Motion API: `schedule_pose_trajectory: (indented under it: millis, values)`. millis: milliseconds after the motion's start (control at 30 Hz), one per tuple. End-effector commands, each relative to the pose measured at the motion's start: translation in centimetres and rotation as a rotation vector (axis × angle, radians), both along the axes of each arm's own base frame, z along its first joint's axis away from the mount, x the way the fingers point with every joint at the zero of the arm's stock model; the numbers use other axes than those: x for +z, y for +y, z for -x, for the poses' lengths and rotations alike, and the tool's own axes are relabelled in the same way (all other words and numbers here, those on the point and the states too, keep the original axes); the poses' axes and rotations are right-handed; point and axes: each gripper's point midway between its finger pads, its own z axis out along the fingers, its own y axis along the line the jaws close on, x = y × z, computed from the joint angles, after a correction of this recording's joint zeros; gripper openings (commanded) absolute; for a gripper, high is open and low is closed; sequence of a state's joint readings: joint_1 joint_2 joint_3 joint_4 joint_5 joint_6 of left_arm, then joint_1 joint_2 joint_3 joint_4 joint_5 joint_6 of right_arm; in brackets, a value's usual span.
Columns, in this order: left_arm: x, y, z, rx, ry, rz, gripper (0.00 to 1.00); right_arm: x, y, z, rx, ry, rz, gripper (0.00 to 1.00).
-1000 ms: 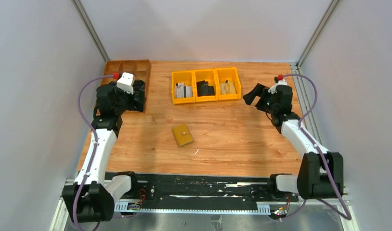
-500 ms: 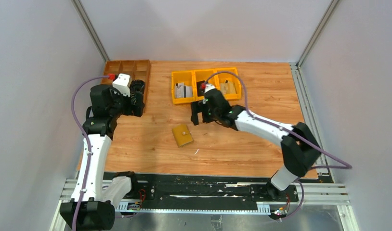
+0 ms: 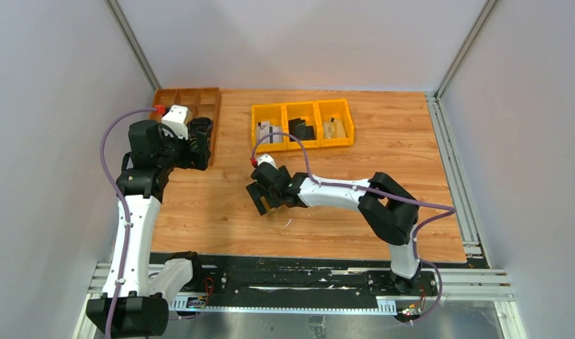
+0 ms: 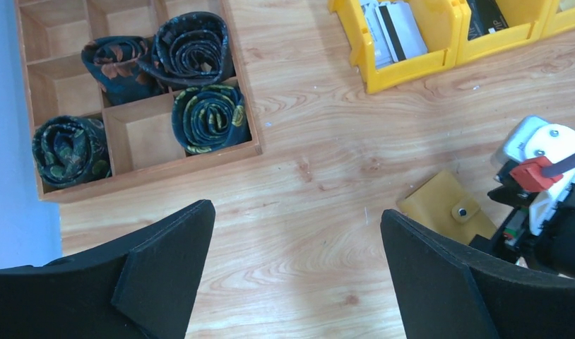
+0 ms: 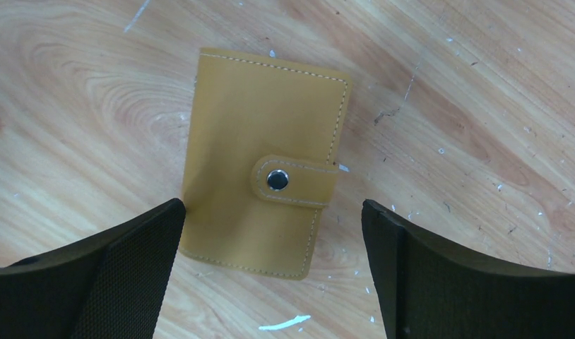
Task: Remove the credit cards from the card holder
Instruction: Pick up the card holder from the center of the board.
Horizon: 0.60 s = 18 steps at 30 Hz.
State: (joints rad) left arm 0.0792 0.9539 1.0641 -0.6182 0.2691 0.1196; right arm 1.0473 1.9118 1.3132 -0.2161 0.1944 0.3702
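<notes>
Wallet (image 5: 260,191): lies flat on the tabletop (image 5: 482,106), closed, with its snap tab (image 5: 292,180) fastened. It has held the same spot over the last second. No cards show at its edges; whatever is inside is hidden.

Change: the right arm (image 3: 334,191) has swung in from the far right of the tabletop, passed in front of the yellow bins (image 4: 412,67), and now hangs directly over the wallet.

Right jaws: spread wide, holding nothing. The wallet sits between them but off-centre. Its lower corner meets, or slips just under, the finger on the left of the right wrist view. The other finger stands well clear of the tab side. I cannot tell whether either finger touches the tabletop.

Left jaws: also spread wide and holding nothing, over bare wood, barely shifted over the same second. The wooden tray (image 4: 150,171) of rolled cloths (image 4: 210,116) lies ahead of them to the left. The wallet and the right wrist lie ahead, just outside the right-hand finger.

Reading: the approach looks finished and the task proper not begun. The wallet is still snapped shut, so the tab must come undone before any card can leave. Judged next need: pin or lift the wallet and free the tab, probably with the left arm's help.
</notes>
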Motion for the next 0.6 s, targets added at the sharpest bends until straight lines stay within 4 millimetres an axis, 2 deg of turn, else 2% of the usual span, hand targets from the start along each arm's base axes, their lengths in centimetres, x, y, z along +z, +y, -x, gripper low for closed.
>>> schedule_pose_trajectory:
  millis: [0, 67, 300, 467, 567]
  values:
    - [0.8, -0.2, 0.4, -0.009, 0.002, 0.017, 1.0, -1.7, -1.0, -0.2, -0.075, -0.018, 0.105, 0.98]
    - [1.0, -0.4, 0.5, -0.017, 0.004, 0.021, 1.0, -2.5, -1.2, 0.0, -0.091, -0.013, 0.118, 0.98]
    - [2.1, -0.6, 0.8, -0.028, -0.004, 0.027, 1.0, -4.4, 0.5, 1.5, -0.04, 0.016, 0.112, 0.98]
    - [2.1, -0.7, 1.0, -0.029, 0.004, 0.033, 1.0, -5.0, 0.3, 1.9, -0.05, 0.012, 0.137, 0.98]
    - [2.0, -1.3, 1.2, -0.028, 0.026, 0.088, 1.0, -4.5, -0.3, 1.6, -0.07, -0.011, 0.147, 0.87]
